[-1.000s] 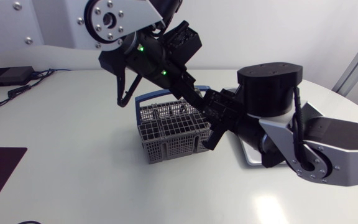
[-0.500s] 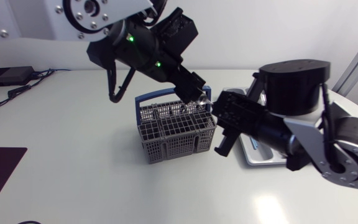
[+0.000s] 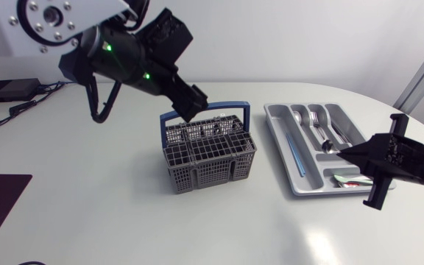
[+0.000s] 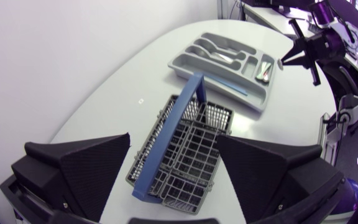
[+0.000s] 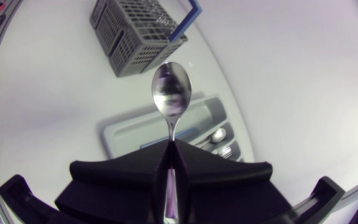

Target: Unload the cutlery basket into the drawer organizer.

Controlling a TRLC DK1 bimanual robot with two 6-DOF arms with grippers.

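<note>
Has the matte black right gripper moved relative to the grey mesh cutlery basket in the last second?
Yes. The right gripper, shut on a metal spoon, withdrew rightward from the basket to above the grey plastic drawer organizer.

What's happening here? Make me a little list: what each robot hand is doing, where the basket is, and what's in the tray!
left gripper: open, empty, above the basket
right gripper: shut on a spoon, bowl sticking out ahead of the fingers, at the tray's near end
basket: grey mesh, blue handle upright, standing beside the tray
tray: grey organizer with some cutlery already in its compartments
</note>
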